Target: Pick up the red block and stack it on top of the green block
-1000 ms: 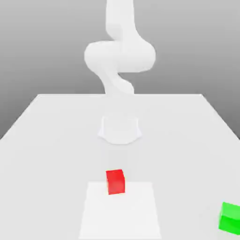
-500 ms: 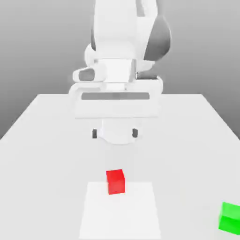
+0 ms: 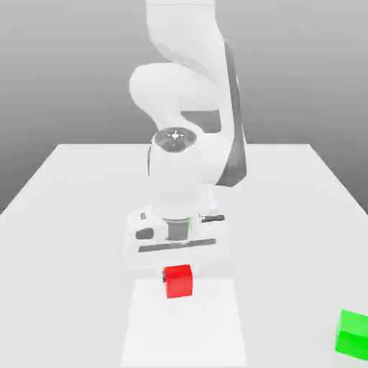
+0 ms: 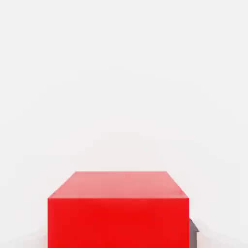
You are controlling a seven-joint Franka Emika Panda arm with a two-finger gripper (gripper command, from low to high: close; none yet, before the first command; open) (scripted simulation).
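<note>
Down on the white table (image 3: 65,215), the arm is folded low over the red block (image 3: 178,280), its hand hanging directly above the cube near the front-centre of the surface. The gripper (image 3: 177,262) sits right on top of the block in the exterior view, and from the hand view the red block fills the foreground, with a sliver of dark finger (image 4: 193,232) pressed just beside one of its side faces. The jaws are pulled in tight, and by the look of it they are clamped on the red block, though the block is resting on the table with no lift begun.

Over at the exterior view's right, well apart from all this, sits the green block (image 3: 353,333), close to the table's front edge, nothing on it yet.

How will this cube handle? It looks rigid, smooth-faced and small, probably light, so nothing should crush. The smooth sides could be slippery, so the sensible hold is square across two opposite vertical faces, centred, keeping it level for the carry over to the green one.
</note>
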